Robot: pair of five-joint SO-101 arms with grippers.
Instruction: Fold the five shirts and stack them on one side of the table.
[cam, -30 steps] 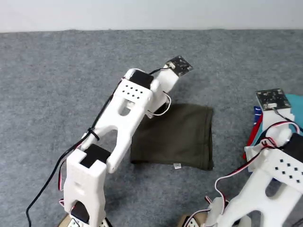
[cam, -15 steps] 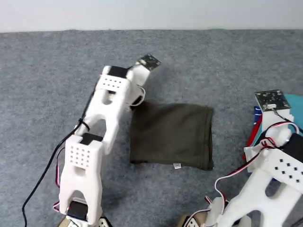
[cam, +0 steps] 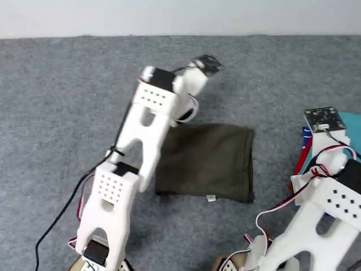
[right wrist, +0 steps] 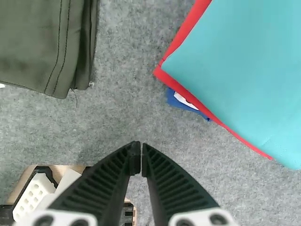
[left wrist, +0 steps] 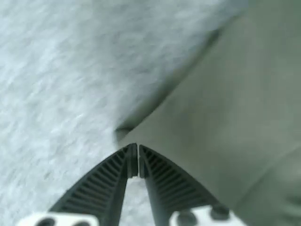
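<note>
olive shirt: olive shirt is folded into a rough rectangle and lies flat about mid-surface, slightly toward the right edge. Stitched hems stack up along its right side.
tag: a small white tag pokes out from the shirt's near edge.
stack: teal shirt is on top. The red shirt shows as a thin border under it. The blue shirt peeks out at the bottom corner with a pale label on it. The stack sits at the right edge of the surface, apart from the olive shirt, with a strip of bare grey between them.
left tool: left tool has its fingers together and nothing between them. The tips are right at the olive shirt's far-left corner, where the fabric edge meets the grey. Can't tell if they touch the cloth.
left arm: left arm runs from the near-left edge up to that corner and covers part of the shirt's left side in the high view.
right tool: right tool has its fingers together and holds nothing. It hangs over the bare strip between the olive shirt and the stack.
right arm: right arm is at the near-right corner, wrist beside the stack.
surface: surface is covered in grey felt-like material. A wooden base sits at the near edge.
</note>
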